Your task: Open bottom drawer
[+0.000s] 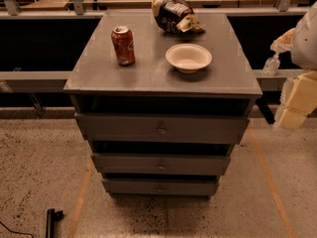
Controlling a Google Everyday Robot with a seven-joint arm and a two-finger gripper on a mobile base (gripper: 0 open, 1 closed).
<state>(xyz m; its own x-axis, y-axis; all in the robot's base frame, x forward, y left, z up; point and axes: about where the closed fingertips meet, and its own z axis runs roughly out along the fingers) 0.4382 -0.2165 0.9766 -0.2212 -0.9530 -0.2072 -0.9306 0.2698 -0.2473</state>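
Here, gripper (296, 103) hangs beside the grey cabinet (148, 76), above speckled floor (39, 172).

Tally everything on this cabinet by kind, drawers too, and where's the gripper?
Drawers: 3 (top drawer, middle drawer, bottom drawer)
Soda can: 1
Bowl: 1
Crumpled bag: 1
Total: 6
The gripper is at the right, beside the cabinet.

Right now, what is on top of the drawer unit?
A red can, a white bowl and a crumpled bag. The bag hides the spot beneath it. The hand hangs right of the unit.
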